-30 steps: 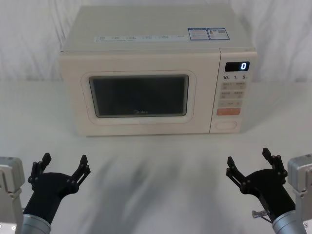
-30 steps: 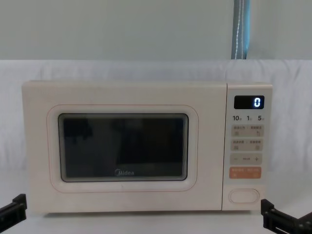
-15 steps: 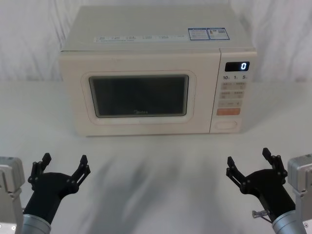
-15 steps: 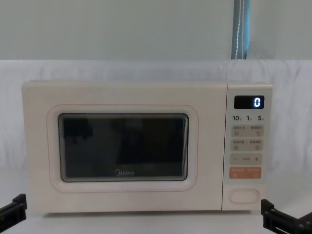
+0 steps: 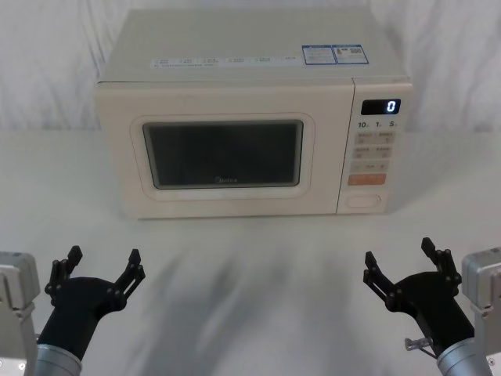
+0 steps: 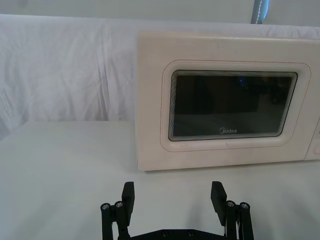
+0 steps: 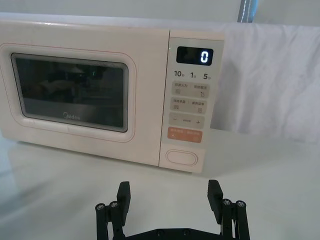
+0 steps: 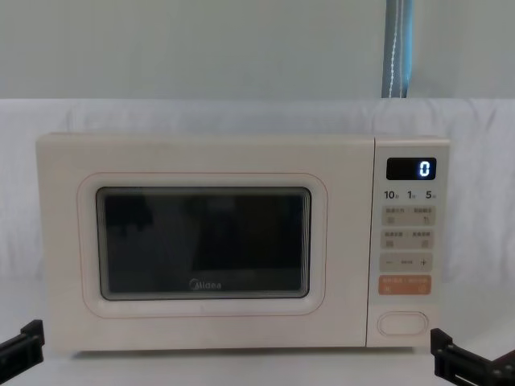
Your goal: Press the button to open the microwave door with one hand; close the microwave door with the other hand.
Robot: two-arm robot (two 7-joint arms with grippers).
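— Had anything changed in the last second?
— Nothing: the cream Midea microwave (image 5: 250,117) sat mid-table, its dark-windowed door (image 5: 223,154) shut, the blank pill-shaped button (image 5: 365,200) unpressed (task not begun).
— The claws?
— The left gripper (image 5: 100,270) and right gripper (image 5: 405,260) hovered well short, fingers spread wide, empty.

Both arms low, fingers spread.
The left gripper (image 5: 100,269) sits at the head view's lower left, the right gripper (image 5: 405,263) at its lower right, each with fingers wide apart, holding nothing.
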